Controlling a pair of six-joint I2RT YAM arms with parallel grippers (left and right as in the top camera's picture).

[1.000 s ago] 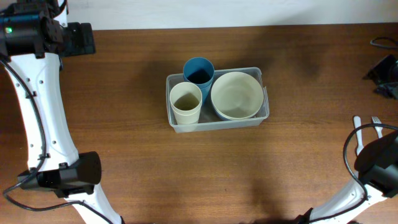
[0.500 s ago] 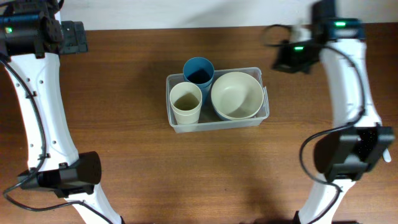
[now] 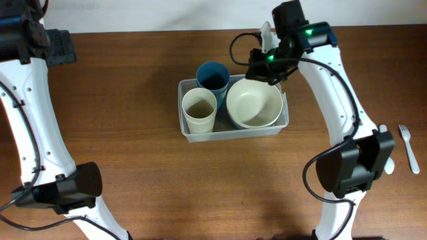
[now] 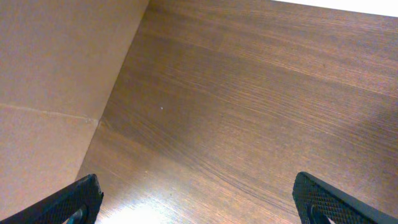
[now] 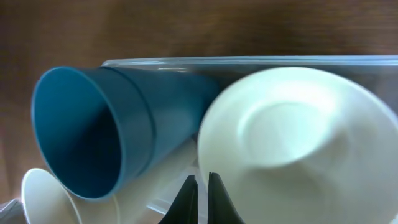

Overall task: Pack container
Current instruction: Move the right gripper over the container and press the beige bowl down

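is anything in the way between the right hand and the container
Nothing visible stands between them. The right hand hangs over the container's far rim, its tips pointing at the seam between the blue cup and the cream bowl. Those two already fill that end, so anything lowered there would likely meet them.

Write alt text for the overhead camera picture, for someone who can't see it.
A clear plastic rectangular container sits centred on a dark wooden table, holding a tall blue cup, a cream cup and a wide cream bowl. The right arm's tool hovers over its back edge, by the bowl. A white fork lies at far right.
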